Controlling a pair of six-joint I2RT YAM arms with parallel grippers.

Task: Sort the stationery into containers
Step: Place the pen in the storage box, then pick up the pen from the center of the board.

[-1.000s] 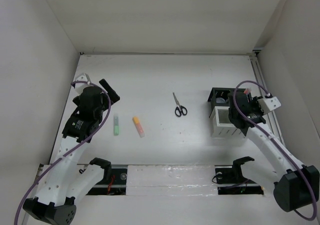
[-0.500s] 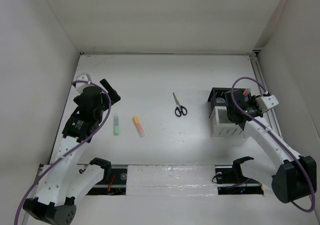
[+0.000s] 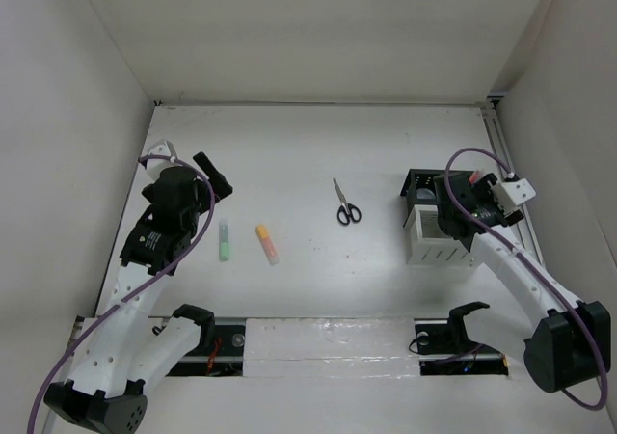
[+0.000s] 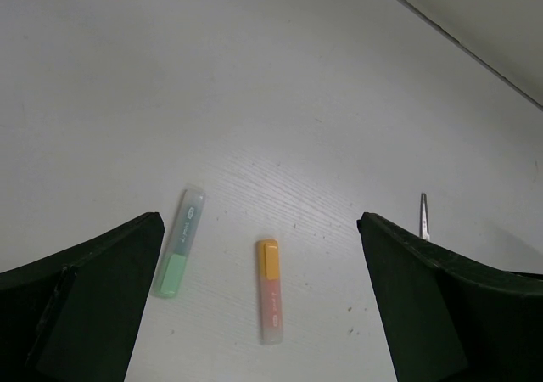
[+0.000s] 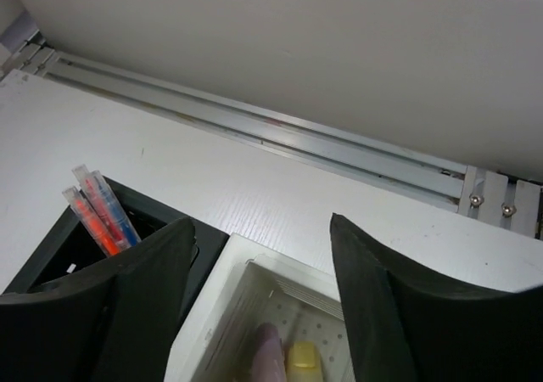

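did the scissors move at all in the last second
No. The scissors lie in the same spot on the table, between the orange marker and the organizer, with handles pointing toward the arms as before.

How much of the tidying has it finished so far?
Done: pens stand in a black compartment; purple marker and yellow marker sit in the white compartment. The left tool and right tool are open, holding nothing. Left on the table: green marker, orange marker, scissors.
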